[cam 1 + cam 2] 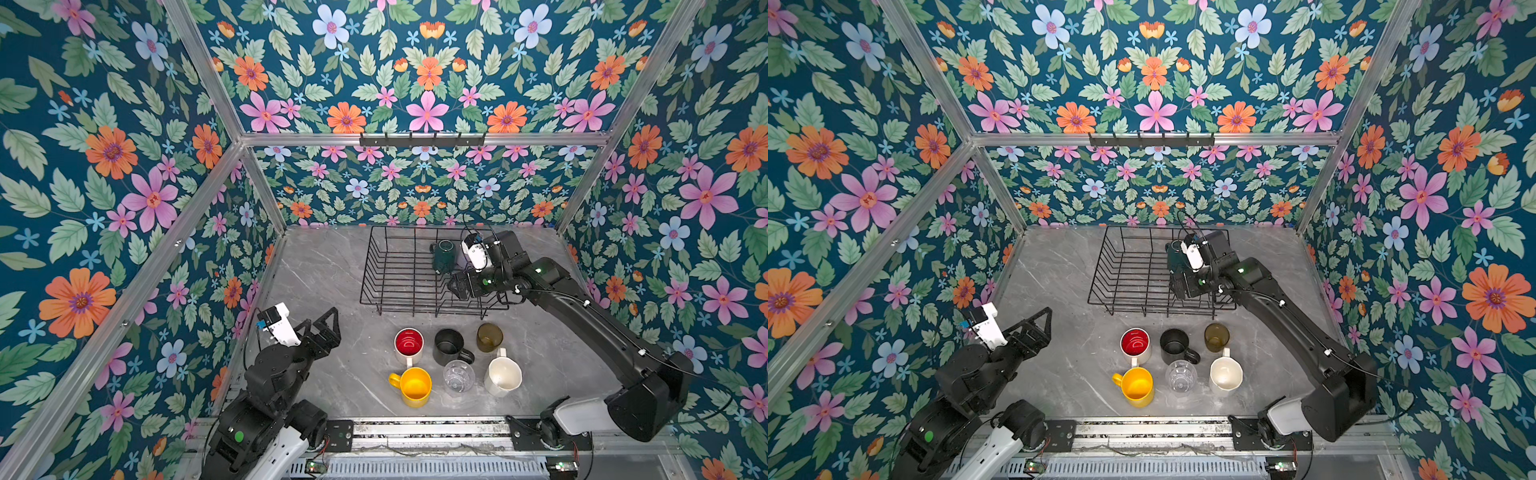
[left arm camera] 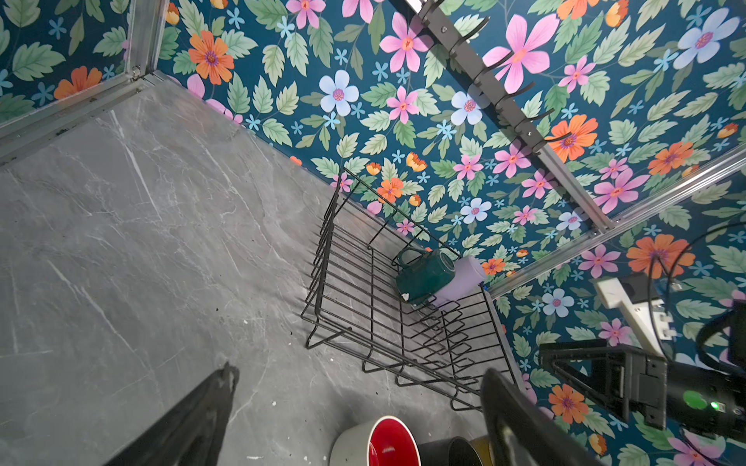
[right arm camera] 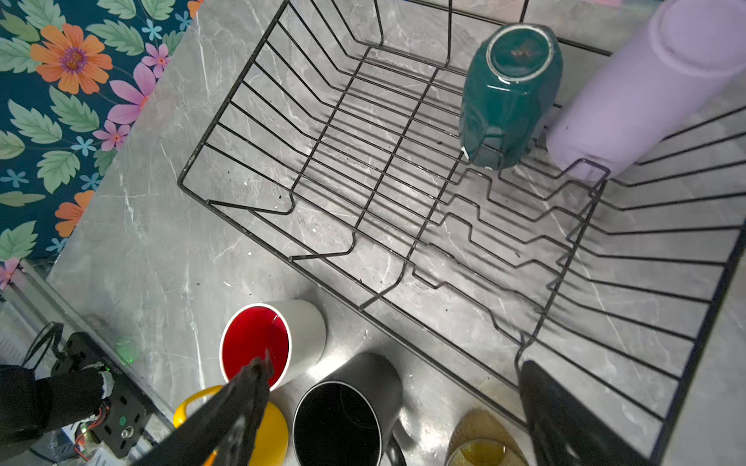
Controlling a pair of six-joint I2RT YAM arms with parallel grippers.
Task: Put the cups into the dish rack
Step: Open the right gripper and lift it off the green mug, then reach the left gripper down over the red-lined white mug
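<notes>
Beyond the right hand [image 3: 393,365], a green mug [image 1: 442,255] sits in the rack [image 1: 374,266].

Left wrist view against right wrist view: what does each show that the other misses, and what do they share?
Only the left wrist view shows the black hook rail. Only the right wrist view shows the yellow mug. Both show the dish rack holding the dark green mug and lilac tumbler, plus the red-inside mug and black mug outside it.

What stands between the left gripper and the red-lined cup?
Nothing visible. Only bare table lies between the open left gripper and the red-lined cup; the yellow cup sits off that line.
</notes>
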